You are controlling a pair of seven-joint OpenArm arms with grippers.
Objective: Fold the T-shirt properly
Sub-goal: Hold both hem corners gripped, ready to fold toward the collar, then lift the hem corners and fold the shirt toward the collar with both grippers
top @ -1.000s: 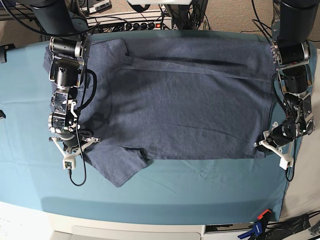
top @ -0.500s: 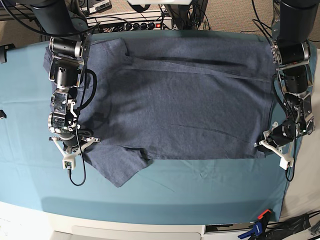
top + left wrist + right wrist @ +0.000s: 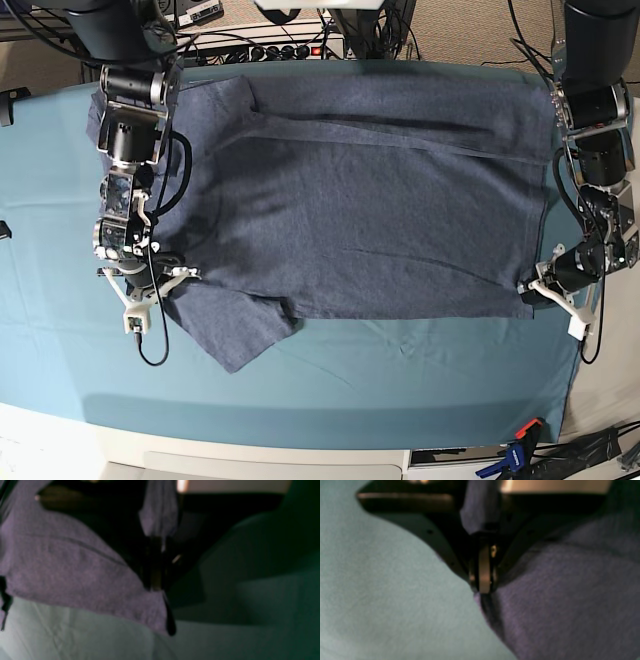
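Pinching cloth at both ends, each hand is closed on the T-shirt (image 3: 360, 210). The left hand (image 3: 156, 580) has its jaws pressed together on the hem corner, a fold of heathered fabric bunched up between them and more of it lying just to its left, with the teal cloth (image 3: 225, 640) below and to its right. The right hand (image 3: 482, 580) is likewise clamped shut on the shirt's edge, the fabric spreading away on its right side and bare teal cover on its left.

Beyond the hands, the shirt lies spread flat across the surface (image 3: 60, 420), stretched between the left hand (image 3: 540, 287) at the hem end and the right hand (image 3: 150, 285) near the sleeve end, where a short sleeve (image 3: 235, 335) sticks out toward the near edge. A long crease runs across the far part of the body.

Judging by the thin bites of cloth, the main risk is one corner slipping free when lifted, leaving the fold lopsided. Uneven motion between the arms could skew the edge or drag the teal cover along. The loose sleeve may also tuck under and bunch the fold.
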